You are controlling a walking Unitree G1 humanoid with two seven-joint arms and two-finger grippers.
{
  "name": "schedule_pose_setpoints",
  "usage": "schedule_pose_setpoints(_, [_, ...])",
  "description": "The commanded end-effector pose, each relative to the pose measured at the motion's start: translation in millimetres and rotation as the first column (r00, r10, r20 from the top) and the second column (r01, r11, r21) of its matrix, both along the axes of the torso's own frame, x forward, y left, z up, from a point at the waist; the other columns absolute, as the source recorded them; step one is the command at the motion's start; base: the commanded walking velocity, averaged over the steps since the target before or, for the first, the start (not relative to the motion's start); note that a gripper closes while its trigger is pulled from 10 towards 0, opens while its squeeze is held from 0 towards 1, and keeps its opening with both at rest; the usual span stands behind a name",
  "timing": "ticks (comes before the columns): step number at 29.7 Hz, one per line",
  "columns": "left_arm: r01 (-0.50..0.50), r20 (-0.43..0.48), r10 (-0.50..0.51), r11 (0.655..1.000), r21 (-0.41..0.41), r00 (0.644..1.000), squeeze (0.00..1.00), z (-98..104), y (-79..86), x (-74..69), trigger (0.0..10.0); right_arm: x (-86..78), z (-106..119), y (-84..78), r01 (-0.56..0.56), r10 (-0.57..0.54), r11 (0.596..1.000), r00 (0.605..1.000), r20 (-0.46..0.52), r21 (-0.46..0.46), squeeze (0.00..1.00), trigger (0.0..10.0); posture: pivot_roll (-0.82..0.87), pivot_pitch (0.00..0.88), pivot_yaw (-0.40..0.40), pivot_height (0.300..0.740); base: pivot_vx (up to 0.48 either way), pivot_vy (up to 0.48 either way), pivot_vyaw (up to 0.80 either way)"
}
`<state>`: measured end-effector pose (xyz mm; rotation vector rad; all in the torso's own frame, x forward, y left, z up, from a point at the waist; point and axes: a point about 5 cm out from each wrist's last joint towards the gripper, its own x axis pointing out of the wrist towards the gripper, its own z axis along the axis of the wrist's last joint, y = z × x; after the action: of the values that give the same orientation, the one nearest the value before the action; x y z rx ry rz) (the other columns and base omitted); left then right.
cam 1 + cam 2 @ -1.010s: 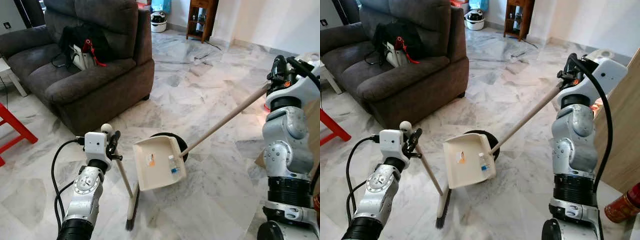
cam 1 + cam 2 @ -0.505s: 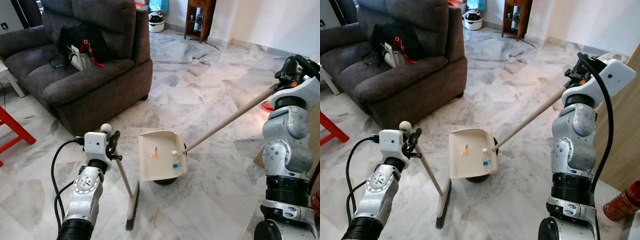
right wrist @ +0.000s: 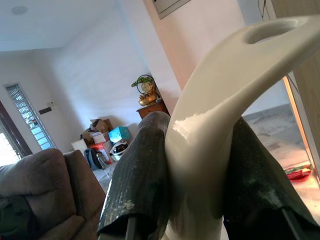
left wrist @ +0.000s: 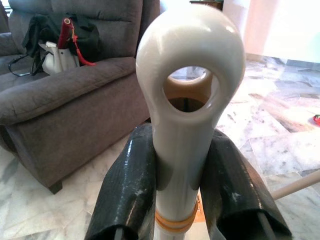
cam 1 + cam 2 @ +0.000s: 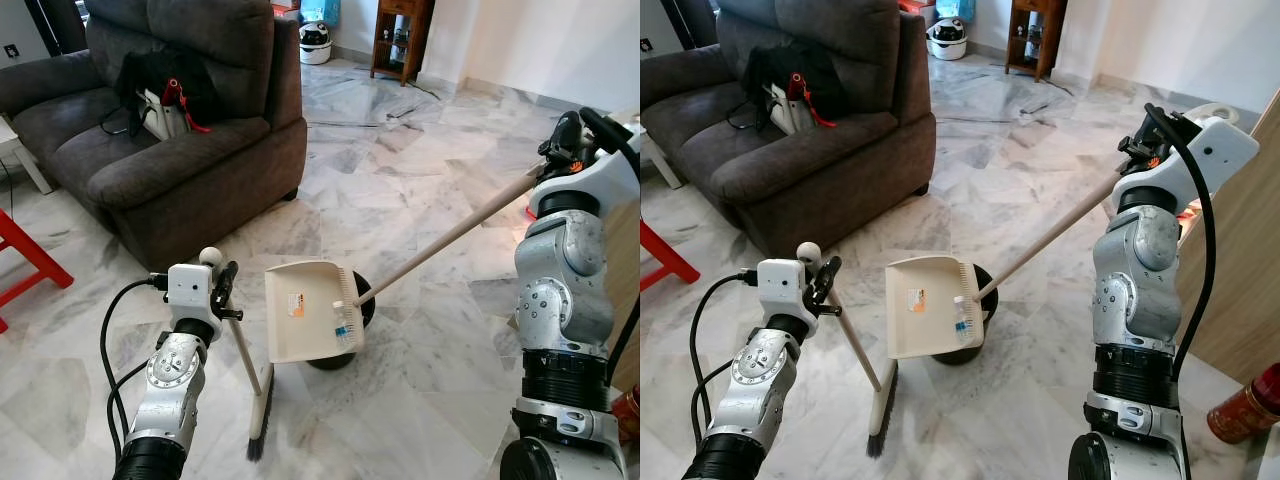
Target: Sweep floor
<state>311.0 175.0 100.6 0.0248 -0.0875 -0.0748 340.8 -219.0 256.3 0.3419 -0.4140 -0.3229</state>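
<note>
My left gripper [image 5: 222,290] is shut on the top of a cream broom handle [image 4: 187,125]; the broom [image 5: 258,415] slants down to dark bristles on the marble floor. My right gripper [image 5: 1143,140] is shut on the long handle [image 3: 220,125] of a cream dustpan [image 5: 305,325]. The pan hangs tilted well above the floor beside the broom, over a round black object [image 5: 362,300]. Inside the pan are a small clear bottle with a blue label [image 5: 343,322] and an orange-and-white sticker [image 5: 296,308].
A dark grey sofa [image 5: 160,150] with a black bag [image 5: 165,75] stands at the left. A red chair leg [image 5: 30,265] is at the far left. A wooden panel [image 5: 1240,260] and a red can [image 5: 1243,405] are at the right. A wooden stand [image 5: 405,40] is far back.
The dustpan has swung back left and slightly lower after shifting right half a second ago. The broom and left arm are nearly unchanged. The camera shifted slightly.
</note>
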Motion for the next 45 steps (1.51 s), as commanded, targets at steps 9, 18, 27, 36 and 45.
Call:
schedule_pose_setpoints(9, [-0.007, 0.069, 0.006, 1.0, 0.011, 0.998, 0.0, 14.6, 1.7, 2.2, 10.0, -3.4, 21.9, 3.8, -0.015, 0.012, 1.0, 0.995, 0.102, 0.024, 0.0, 10.0, -0.05, 0.0, 0.006, 0.74, 0.277, 0.0, 0.0])
schedule_pose_setpoints(18, [-0.01, 0.069, 0.009, 1.0, 0.01, 0.998, 0.0, 14.5, 2.0, 2.1, 10.0, -2.4, 20.6, 6.9, -0.035, 0.032, 0.999, 0.994, 0.101, 0.029, 0.0, 10.0, -0.05, 0.0, 0.005, 0.74, 0.283, 0.0, -0.33])
schedule_pose_setpoints(27, [-0.012, 0.072, 0.011, 1.0, 0.011, 0.997, 0.0, 15.0, 2.7, 2.3, 10.0, -1.8, 20.1, 8.7, -0.045, 0.041, 0.998, 0.994, 0.102, 0.037, 0.0, 10.0, -0.04, 0.0, 0.005, 0.74, 0.284, 0.0, 0.0])
schedule_pose_setpoints(36, [-0.013, 0.074, 0.012, 1.0, 0.009, 0.997, 0.0, 15.6, 3.2, 2.4, 10.0, -1.3, 19.6, 9.6, -0.049, 0.045, 0.998, 0.994, 0.101, 0.039, 0.0, 10.0, -0.04, 0.0, 0.005, 0.74, 0.287, 0.0, 0.0])
schedule_pose_setpoints(45, [-0.015, 0.076, 0.014, 1.0, 0.011, 0.997, 0.0, 16.2, 3.2, 2.3, 10.0, -0.7, 19.1, 11.7, -0.062, 0.058, 0.997, 0.993, 0.099, 0.043, 0.0, 10.0, -0.04, 0.0, 0.004, 0.74, 0.285, 0.0, 0.0])
